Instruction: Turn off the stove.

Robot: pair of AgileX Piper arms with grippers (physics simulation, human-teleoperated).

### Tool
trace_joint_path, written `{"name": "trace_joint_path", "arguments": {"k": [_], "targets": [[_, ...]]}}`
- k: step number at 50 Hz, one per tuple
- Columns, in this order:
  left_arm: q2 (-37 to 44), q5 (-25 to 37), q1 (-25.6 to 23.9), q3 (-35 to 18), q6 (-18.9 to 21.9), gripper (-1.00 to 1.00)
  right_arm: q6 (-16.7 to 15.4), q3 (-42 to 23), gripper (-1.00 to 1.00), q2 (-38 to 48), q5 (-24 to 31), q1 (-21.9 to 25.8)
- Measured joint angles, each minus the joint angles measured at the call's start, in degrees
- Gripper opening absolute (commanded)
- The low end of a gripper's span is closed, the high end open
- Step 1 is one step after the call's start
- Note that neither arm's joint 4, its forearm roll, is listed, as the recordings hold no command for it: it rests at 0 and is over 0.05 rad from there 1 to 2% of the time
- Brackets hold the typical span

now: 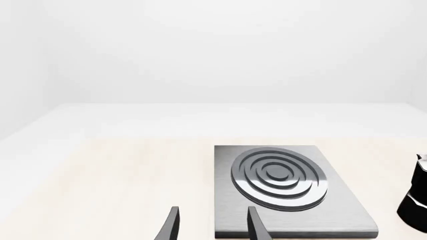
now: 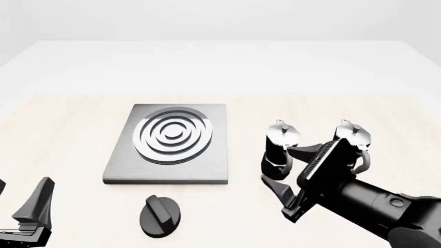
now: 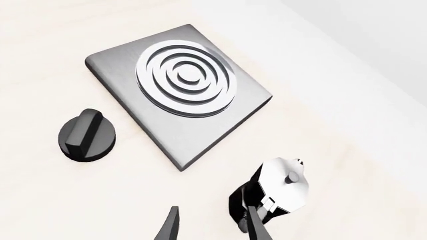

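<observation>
Openly, the knob (image 2: pixel 160 216) sits apart at the stove's (image 2: pixel 169 144) 6 o'clock edge; right pincer (image 2: pixel 279 168), released, tilts beside moka pots (image 2: pixel 281 150); left pincer (image 2: pixel 20 206) released.

Two black-and-silver moka pots (image 2: pixel 279 150) (image 2: pixel 352 138) stand upright, side by side, on the pale wooden table (image 2: pixel 62 134).

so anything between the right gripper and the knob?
Nothing: front view shows bare table between right gripper and knob; the moka pot sits beyond the gripper.

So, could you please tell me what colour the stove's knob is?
The knob is plain black with a raised ridge across it, clearest in the right wrist view.
</observation>
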Motion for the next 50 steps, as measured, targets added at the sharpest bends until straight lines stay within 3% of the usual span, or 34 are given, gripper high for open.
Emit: {"name": "trace_joint_path", "arguments": {"k": [29,50], "targets": [[0.0,0.0,0.0,0.0,0.0,1.0,4.48,-8.04,1.0,27.61,-13.77,8.25],[0.0,0.0,0.01,0.0,0.0,1.0,8.87,-17.49,1.0,41.36,-15.37,14.39]]}}
